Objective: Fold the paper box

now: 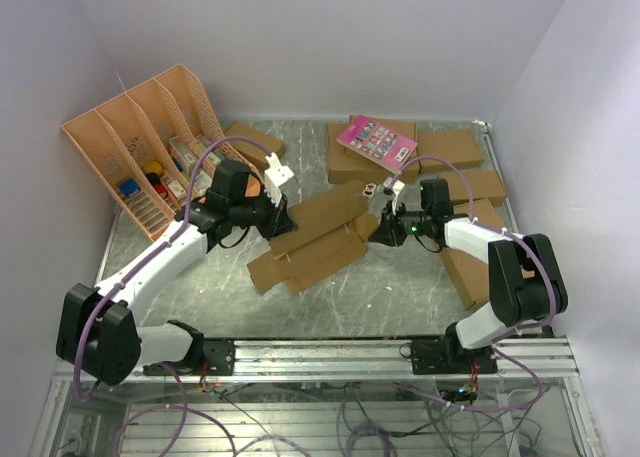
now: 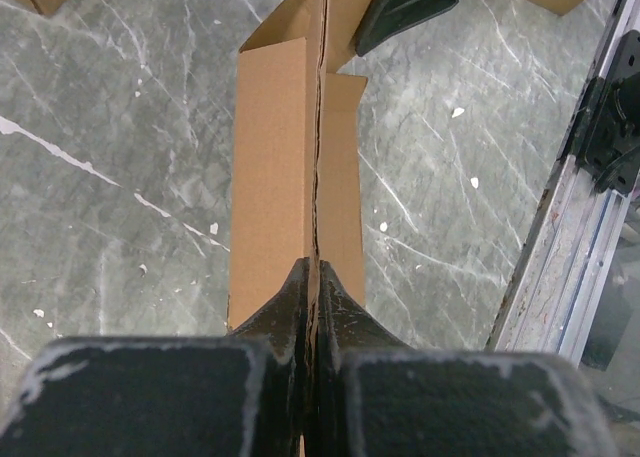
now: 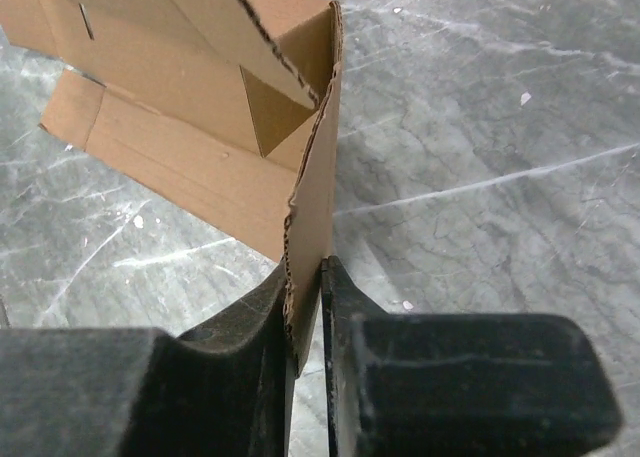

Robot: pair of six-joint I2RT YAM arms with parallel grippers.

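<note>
— Cardboard is going to be handling how here, taking it from the left?

— The left gripper (image 1: 283, 217) is pinching the left end of the paper box (image 1: 315, 239). In the left wrist view its jaws are pressing together on one thin upright wall of the sheet, with nothing but the board's thickness between them.

— And where is the box sitting?

— It is lying in the middle of the tabletop (image 1: 400, 287), between the two arms. It is only partly folded: some panels are spreading flat on the grey marble, and others are standing up along their creases.

— What is the right side doing?

— The right gripper (image 1: 380, 232) is clamping the right end. In the right wrist view its jaws are nearly shut on an upright panel with a ragged, wavy edge, and a folded flap is leaning in just behind it.

— So how am I judging the material?

— It is looking light and thin. I am expecting it to be stiff across each panel and to bend only at the scored lines. The plain face is probably sliding easily under the pads, and the notches are probably tearing if the arms are pulling apart.

— Where am I advising a hold?

— On a long panel's edge close to a crease, not on the small flaps, and squeezing gently so nothing is denting.
</note>
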